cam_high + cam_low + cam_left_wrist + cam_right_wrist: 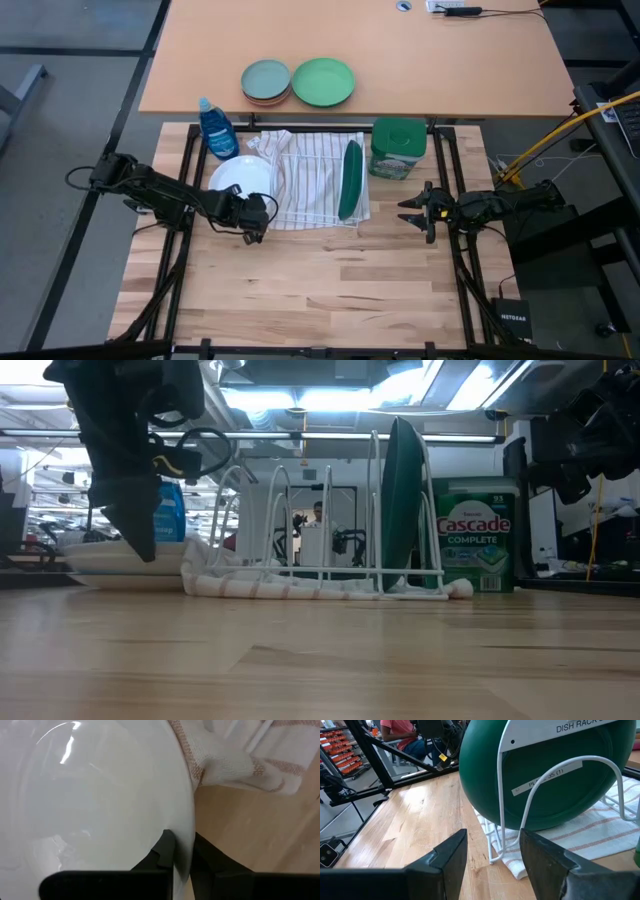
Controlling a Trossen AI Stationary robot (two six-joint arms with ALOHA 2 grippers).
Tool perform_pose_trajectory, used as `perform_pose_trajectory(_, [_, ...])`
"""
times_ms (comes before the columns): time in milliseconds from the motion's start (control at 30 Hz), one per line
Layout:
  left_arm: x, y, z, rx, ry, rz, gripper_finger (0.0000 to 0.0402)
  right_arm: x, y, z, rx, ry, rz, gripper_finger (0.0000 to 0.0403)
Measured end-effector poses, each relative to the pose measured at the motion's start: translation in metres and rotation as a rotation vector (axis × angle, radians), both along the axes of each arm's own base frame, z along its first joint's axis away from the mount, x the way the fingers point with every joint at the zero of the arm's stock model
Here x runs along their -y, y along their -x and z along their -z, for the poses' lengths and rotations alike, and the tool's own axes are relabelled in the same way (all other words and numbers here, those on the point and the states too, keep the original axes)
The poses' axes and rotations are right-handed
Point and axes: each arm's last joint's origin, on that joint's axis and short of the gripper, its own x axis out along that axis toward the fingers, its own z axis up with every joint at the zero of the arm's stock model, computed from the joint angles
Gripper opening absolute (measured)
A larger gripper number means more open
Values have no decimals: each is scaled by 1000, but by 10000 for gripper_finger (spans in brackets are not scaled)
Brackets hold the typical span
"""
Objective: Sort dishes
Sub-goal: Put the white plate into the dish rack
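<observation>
A white plate [240,177] lies flat at the table's left, beside the white wire dish rack [318,150] that stands on a striped towel [305,190]. My left gripper [255,207] is shut on the plate's rim; it also shows in the left wrist view [182,857] and the low view [148,545]. A dark green plate [350,180] stands on edge in the rack's right slots and fills the right wrist view [545,775]. My right gripper [492,865] waits open at the table's right [415,212], level with the rack. My left gripper pinches the white plate's rim [184,827] on its near right side. One finger [164,851] lies on the plate's upper face and the other [207,862] on the outside. The fingers slant down from the near side. The plate stays about level, low over the table [105,558].
A blue soap bottle [217,128] stands behind the white plate, and a green Cascade box [398,148] stands right of the rack. On the far table sit a grey-teal plate [265,80] and a light-green plate [323,81]. Bare wood spreads across the near half [320,290].
</observation>
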Motion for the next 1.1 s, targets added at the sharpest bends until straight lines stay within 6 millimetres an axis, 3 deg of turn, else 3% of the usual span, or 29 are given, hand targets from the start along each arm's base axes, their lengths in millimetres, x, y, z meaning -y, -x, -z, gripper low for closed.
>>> perform_pose_trajectory(267, [2,-7,-15,24,50,-49,18,0,0,0,0,0,0,186])
perform_pose_trajectory(500, [4,-8,-22,81,135,-282,18,0,0,0,0,0,0,186])
perform_pose_trajectory(733, [4,-7,-29,60,149,-333,18,0,0,0,0,0,0,186])
perform_pose_trajectory(1100, [5,-15,-64,86,126,-351,5,0,0,0,0,0,0,186])
